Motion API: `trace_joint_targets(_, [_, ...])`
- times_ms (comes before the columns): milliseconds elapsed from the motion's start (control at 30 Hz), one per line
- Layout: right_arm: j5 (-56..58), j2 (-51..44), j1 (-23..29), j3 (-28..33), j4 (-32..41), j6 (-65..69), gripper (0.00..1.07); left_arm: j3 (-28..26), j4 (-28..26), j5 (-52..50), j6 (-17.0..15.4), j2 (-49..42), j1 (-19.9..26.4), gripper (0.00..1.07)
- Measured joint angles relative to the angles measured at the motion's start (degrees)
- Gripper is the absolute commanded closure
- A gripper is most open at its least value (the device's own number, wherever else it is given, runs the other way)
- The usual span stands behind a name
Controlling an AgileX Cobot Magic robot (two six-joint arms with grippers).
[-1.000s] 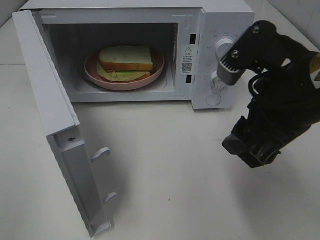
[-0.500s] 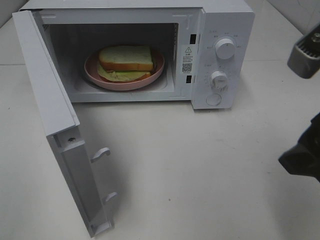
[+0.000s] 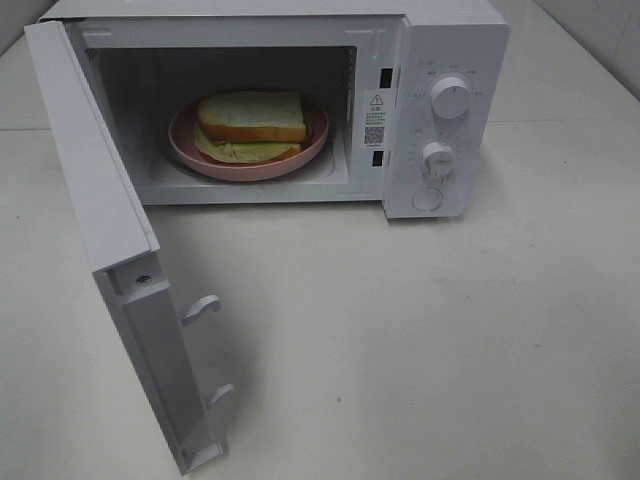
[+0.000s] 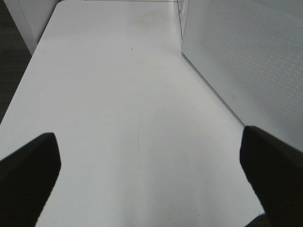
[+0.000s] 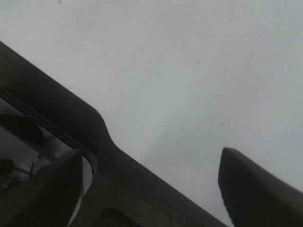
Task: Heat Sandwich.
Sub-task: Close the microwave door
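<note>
A white desk [image 3: 420,340] fills nearly the whole exterior high view. Pale tiles [image 3: 600,25] show behind the microwave's right rear corner. In the left wrist view a dark strip of floor [image 4: 9,71] runs along the desk edge.

One white microwave [image 3: 455,35] stands at the back of the desk. Its one door [image 3: 100,200] is swung wide open on the left hinge and juts forward from the microwave's left front, so the cavity is open to the front. Two latch hooks [image 3: 203,306] stick out of the door's free edge.

Inside the microwave lies one round pink plate [image 3: 185,145]. On it rests the one sandwich [image 3: 252,115], green leaf showing under the bread.

On the microwave's right panel there are two knobs [image 3: 450,97], one above the other, and one round button [image 3: 427,199] beneath them.

The left end effector [image 4: 147,142] hangs over bare desk beside the door's dotted outer face [image 4: 246,61], fingers [image 4: 28,165] spread wide and holding nothing. The right end effector [image 5: 151,153] also stands spread and empty over bare desk; I cannot tell its place relative to the microwave.
</note>
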Motion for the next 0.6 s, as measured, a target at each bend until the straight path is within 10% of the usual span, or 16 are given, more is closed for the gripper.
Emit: trace_joint_targets(600, [-1.3, -22.5, -21.8, 6.6, 0.0, 0.2, 0.31, 0.0, 0.0, 0.0, 0.0, 0.0, 0.0, 0.09])
